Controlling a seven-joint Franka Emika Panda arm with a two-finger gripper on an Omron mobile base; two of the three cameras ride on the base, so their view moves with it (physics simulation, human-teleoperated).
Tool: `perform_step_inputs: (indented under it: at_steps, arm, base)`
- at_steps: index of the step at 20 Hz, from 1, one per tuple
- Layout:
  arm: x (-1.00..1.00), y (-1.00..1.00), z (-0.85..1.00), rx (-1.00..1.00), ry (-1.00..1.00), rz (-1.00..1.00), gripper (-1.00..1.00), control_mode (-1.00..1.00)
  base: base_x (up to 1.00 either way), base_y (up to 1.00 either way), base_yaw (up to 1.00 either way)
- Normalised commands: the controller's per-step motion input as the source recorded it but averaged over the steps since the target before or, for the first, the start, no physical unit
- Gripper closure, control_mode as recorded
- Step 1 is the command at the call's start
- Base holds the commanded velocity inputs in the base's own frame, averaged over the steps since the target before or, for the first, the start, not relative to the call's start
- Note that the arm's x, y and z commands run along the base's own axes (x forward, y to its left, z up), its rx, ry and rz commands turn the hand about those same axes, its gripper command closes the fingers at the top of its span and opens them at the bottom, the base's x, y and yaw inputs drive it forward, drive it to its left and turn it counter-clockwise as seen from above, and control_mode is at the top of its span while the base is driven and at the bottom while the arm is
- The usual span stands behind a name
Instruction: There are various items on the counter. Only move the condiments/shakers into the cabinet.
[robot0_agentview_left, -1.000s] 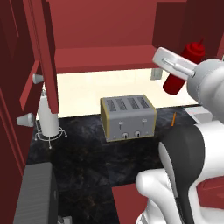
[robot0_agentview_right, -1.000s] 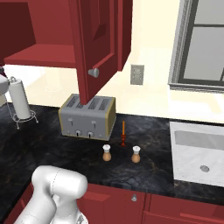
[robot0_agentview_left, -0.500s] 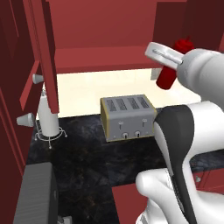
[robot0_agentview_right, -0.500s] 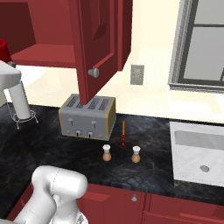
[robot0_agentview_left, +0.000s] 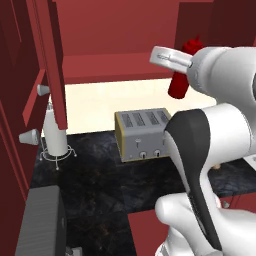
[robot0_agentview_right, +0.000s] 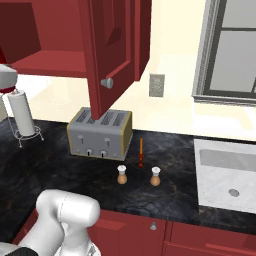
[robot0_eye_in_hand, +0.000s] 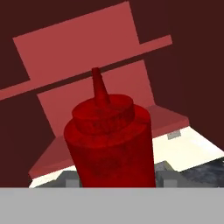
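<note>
Risk first: from the left base view, my gripper (robot0_agentview_left: 176, 75) is closed around the red bottle (robot0_agentview_left: 179, 84), above the toaster (robot0_agentview_left: 143, 132), just before the cabinet (robot0_agentview_left: 115, 67) shelf edge; it could knock there. Hand view: bottle upright, shelf beyond.

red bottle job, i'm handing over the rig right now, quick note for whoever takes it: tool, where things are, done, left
Tool: shut on the red squeeze bottle, held up in front of the open cabinet, level with its shelf.
On the counter: two tan shakers in front of the toaster, orange-red candle between them and a little behind.
Done: bottle picked up and raised to the cabinet. Nothing on the shelf yet.
Left: set the bottle on the shelf, then fetch both shakers. Leave the toaster and candle.
</note>
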Motion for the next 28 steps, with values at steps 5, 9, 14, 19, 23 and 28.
perform_step_inputs:
  at_steps: [5,9,14,19,23,28]
  arm:
    - [0.18,0.5,0.0,-0.09,0.02,0.2,1.0,-1.0]
    - [0.31,0.11,0.02,-0.06,0.01,0.04,1.0,-1.0]
    - [0.39,0.0,0.0,0.0,0.01,0.0,1.0,-1.0]
    - [0.35,0.0,0.0,-0.02,0.0,0.0,1.0,-1.0]
    - [0.31,0.0,0.0,-0.05,0.0,0.0,1.0,-1.0]
    - [0.32,0.0,0.0,-0.04,-0.01,0.0,1.0,-1.0]
  base:
    - [0.0,0.0,0.0]
    - [0.0,0.0,0.0]
    - [0.0,0.0,0.0]
    - [0.0,0.0,0.0]
    - [0.0,0.0,0.0]
    - [0.0,0.0,0.0]
